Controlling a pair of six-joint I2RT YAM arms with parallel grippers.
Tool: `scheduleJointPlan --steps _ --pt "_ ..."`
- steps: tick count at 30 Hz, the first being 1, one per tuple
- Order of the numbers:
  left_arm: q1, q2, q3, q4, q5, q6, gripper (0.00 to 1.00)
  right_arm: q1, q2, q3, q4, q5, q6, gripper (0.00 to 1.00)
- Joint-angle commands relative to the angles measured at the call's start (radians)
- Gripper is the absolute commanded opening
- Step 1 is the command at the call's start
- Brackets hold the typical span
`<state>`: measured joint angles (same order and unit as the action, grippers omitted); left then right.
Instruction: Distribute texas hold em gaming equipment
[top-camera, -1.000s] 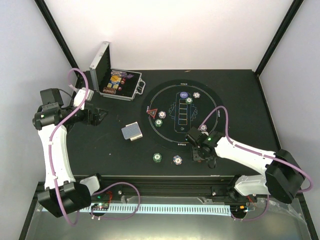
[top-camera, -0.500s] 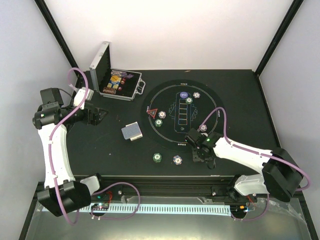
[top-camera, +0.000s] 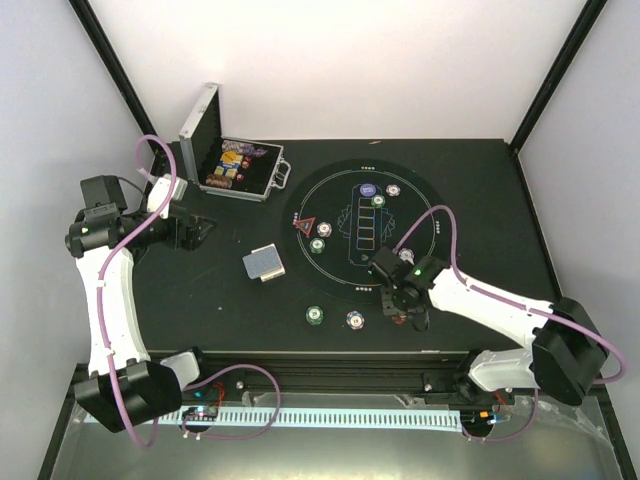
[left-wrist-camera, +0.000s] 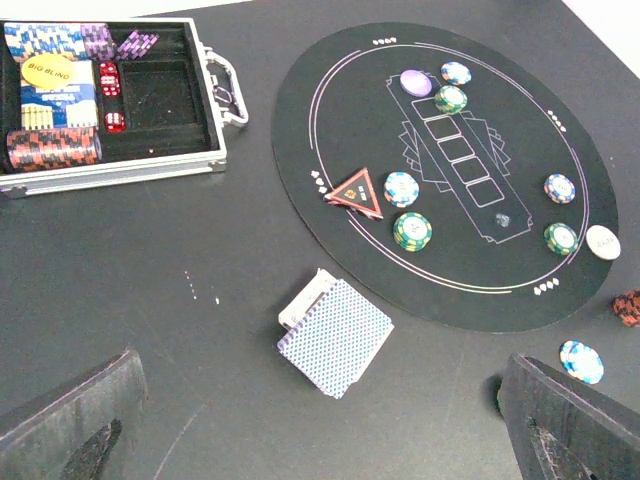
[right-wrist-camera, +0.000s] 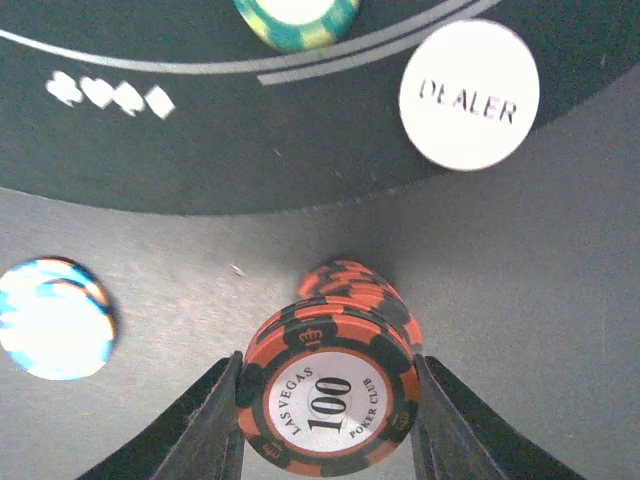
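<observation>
- The right gripper (right-wrist-camera: 328, 405) pinches a red chip stack (right-wrist-camera: 330, 392). Both fingers (right-wrist-camera: 212, 425) press against the rim of the top chip, which is printed "LAS VEGAS 100 POKER CLUB".
- The stack stands on the black table (top-camera: 480, 190), just off the rim of the round mat (left-wrist-camera: 330, 120) at the mat's 5 o'clock.
- Seen from the right wrist, a white DEALER button (right-wrist-camera: 468, 95) lies at the stack's 1 o'clock on the mat's edge. A blue-white chip (right-wrist-camera: 55, 320) lies at its 9 o'clock on bare table, and a green chip (right-wrist-camera: 297, 20) at its 12 o'clock on the mat.
- The left gripper (top-camera: 193, 232) is spread wide and holds nothing, well apart from the mat at its 9 o'clock.
- A deck of blue-backed cards (left-wrist-camera: 335, 335) lies off the mat at its 8 o'clock, between the left gripper and the rim.
- On the mat, a red triangular marker (left-wrist-camera: 355, 188) sits at 9 o'clock and a purple button (left-wrist-camera: 415, 82) at 12 o'clock.
- A silver case (left-wrist-camera: 120, 170) lies open at the mat's 10 o'clock with chips inside.
</observation>
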<state>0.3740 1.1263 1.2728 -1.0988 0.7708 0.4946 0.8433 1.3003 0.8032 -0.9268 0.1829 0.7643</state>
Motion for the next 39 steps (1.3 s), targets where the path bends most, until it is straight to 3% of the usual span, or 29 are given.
scheduleJointPlan --steps 1,8,23,39 --pt "0.008 -0.003 0.040 0.007 0.028 -0.005 0.99 0.007 -0.028 0.113 -0.046 0.043 -0.016 0.25" --pt "0.008 -0.002 0.037 0.003 0.031 -0.008 0.99 0.012 0.137 0.311 -0.014 0.035 -0.089 0.25" --pt "0.008 -0.003 0.058 -0.010 0.014 -0.007 0.99 0.088 0.773 0.827 0.056 -0.073 -0.198 0.24" --pt "0.008 -0.009 0.064 -0.016 0.012 0.000 0.99 0.075 0.941 0.950 0.028 -0.029 -0.221 0.24"
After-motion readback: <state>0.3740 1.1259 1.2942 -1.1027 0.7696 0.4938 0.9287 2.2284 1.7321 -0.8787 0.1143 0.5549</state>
